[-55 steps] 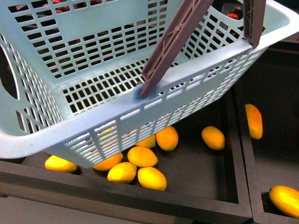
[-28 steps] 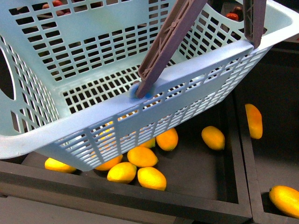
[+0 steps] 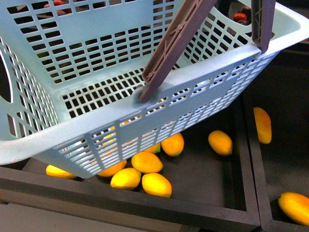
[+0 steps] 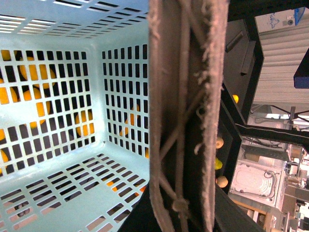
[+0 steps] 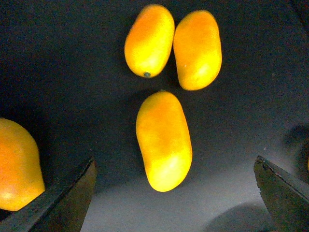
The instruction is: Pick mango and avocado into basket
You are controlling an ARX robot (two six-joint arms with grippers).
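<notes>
The pale teal basket (image 3: 120, 72) hangs tilted and empty over a dark bin, filling the front view. Its brown-grey handle (image 3: 174, 48) rises out of the top of that view. My left gripper (image 4: 186, 212) is shut on that handle (image 4: 186, 96); the basket's slotted floor (image 4: 53, 188) lies below it. Several yellow-orange mangoes (image 3: 147, 162) lie in the bin under the basket. My right gripper (image 5: 174, 203) is open above one mango (image 5: 163, 140), its fingertips wide apart on either side. Neither gripper shows in the front view. No avocado is in view.
Black dividers (image 3: 248, 159) split the bins; more mangoes (image 3: 262, 124) lie in the bin to the right. Two mangoes (image 5: 149, 39) lie just beyond the one under my right gripper, and another (image 5: 17, 166) beside it. Red fruit (image 3: 240, 17) shows behind the basket.
The basket has tipped a little, its near rim lower at the left, covering more of the mangoes underneath. The mangoes have not moved.
</notes>
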